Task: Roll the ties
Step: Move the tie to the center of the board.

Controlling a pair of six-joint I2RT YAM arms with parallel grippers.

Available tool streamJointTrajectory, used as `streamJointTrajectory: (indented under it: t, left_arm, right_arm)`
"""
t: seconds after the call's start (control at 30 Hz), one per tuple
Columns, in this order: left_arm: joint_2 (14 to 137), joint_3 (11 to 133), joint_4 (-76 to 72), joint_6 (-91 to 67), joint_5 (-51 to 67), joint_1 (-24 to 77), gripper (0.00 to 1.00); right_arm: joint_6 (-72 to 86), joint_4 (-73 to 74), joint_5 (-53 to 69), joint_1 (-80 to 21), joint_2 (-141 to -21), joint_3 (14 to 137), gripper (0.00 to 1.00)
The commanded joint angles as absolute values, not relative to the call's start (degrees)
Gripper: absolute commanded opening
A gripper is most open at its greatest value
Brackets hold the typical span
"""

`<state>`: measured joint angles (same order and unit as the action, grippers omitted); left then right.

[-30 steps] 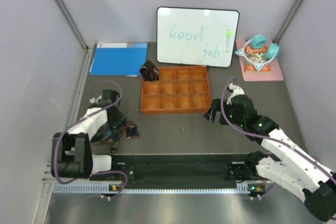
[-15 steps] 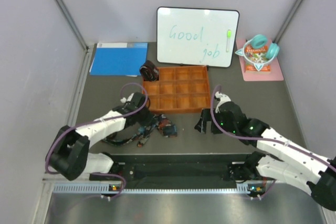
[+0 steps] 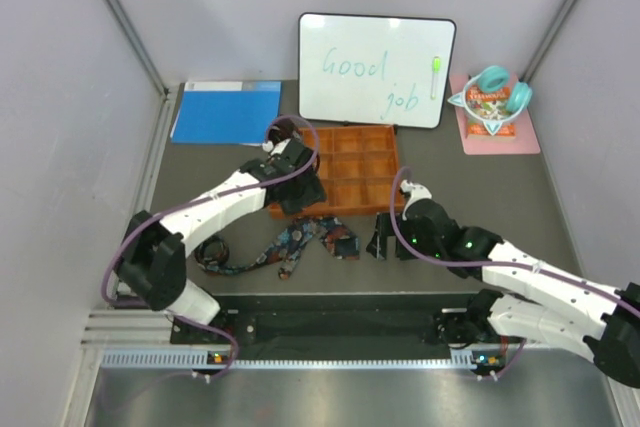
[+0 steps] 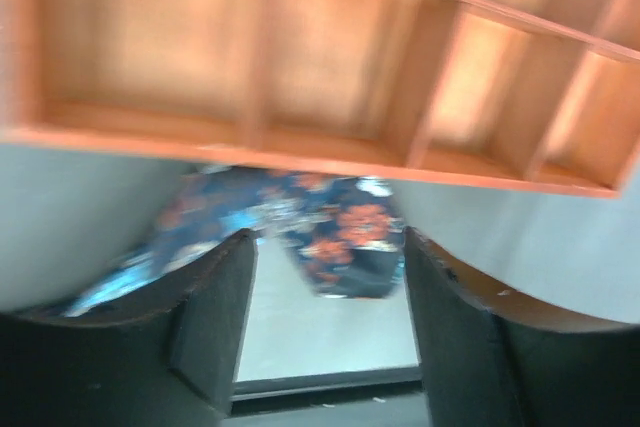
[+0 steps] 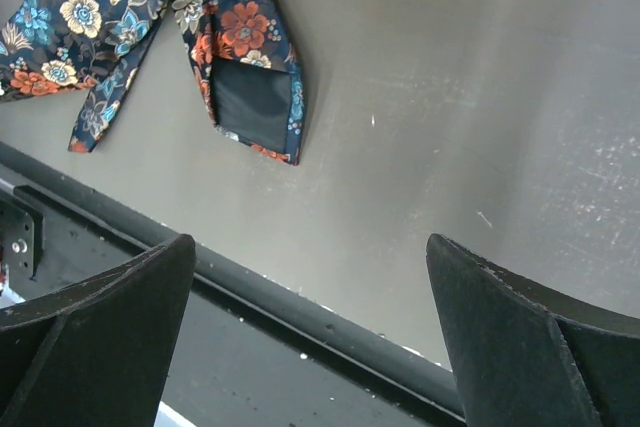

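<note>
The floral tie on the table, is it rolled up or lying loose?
Lying loose. The floral tie sprawls unrolled on the table before the orange tray, its wide end flat with the dark lining showing.

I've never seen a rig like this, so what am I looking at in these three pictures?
A white left arm and right arm are bolted to a grey table. The wide picture looks down from above; the other two come from cameras on each wrist. The left gripper, by the front edge of the orange compartment tray, and the right gripper are open and hold nothing. Between them lies a navy floral fabric necktie, not rolled. A whiteboard and blue folder sit behind.
</note>
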<state>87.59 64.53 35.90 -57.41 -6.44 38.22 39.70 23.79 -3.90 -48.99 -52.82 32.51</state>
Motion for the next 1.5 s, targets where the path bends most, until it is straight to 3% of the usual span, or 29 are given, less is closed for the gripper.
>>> streamJointTrajectory:
  t: [0.0, 0.1, 0.17, 0.4, 0.7, 0.97, 1.27, 1.47]
  left_arm:
    - [75.9, 62.6, 50.6, -55.9, -20.5, 38.8, 0.62]
    - [66.4, 55.0, 50.6, -61.4, -22.5, 39.9, 0.5]
    - [63.5, 51.7, 52.4, -66.9, -24.7, 42.9, 0.48]
    - [57.1, 45.0, 62.5, -80.4, -31.5, 49.4, 0.62]
    - [53.9, 42.5, 56.1, -70.3, -36.2, 47.6, 0.65]
    - [55.0, 39.9, 45.4, -53.5, -19.9, 32.7, 0.59]
    - [55.9, 40.3, 43.6, -47.3, -9.4, 30.2, 0.63]
    - [53.9, 43.9, 46.7, -46.2, -9.0, 29.0, 0.63]
  right_arm:
    - [39.6, 23.7, -6.0, -49.7, -51.6, 34.3, 0.99]
    - [39.7, 22.9, -6.0, -49.7, -52.2, 33.9, 0.99]
    - [39.6, 22.1, -5.4, -49.7, -53.1, 34.1, 0.99]
    - [39.4, 21.6, -9.0, -56.2, -60.4, 39.8, 0.99]
    - [44.2, 17.6, -8.4, -64.2, -72.7, 47.1, 0.99]
    - [50.7, 11.6, -5.5, -66.6, -83.6, 52.0, 0.96]
    - [56.4, 9.6, -5.5, -67.9, -97.5, 61.5, 0.75]
    - [58.6, 11.5, -6.2, -70.0, -105.4, 67.0, 0.64]
